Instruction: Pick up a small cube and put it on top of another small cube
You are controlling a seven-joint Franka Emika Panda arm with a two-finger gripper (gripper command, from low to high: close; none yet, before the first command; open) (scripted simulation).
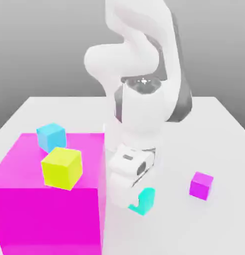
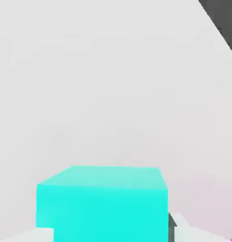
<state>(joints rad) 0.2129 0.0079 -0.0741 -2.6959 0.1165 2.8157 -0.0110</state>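
A small cyan cube [image 1: 147, 199] sits low over the white table [image 1: 214, 149] in front of the arm, partly covered by the hand. My gripper [image 1: 134, 198] comes down on it from above and is shut on it. In the hand view the cyan cube [image 2: 103, 201] sits close to the camera with a dark fingertip [image 2: 172, 226] against one side. A small magenta cube [image 1: 201, 185] rests on the table toward the exterior view's right, apart from the gripper. I cannot tell whether the cyan cube touches the table.
A large magenta block [image 1: 49, 209] stands at the exterior view's left, close beside the hand. On top of it are a yellow cube [image 1: 62, 168] and a light blue cube [image 1: 51, 136]. The table's dark edge [image 2: 221, 23] shows in the hand view.
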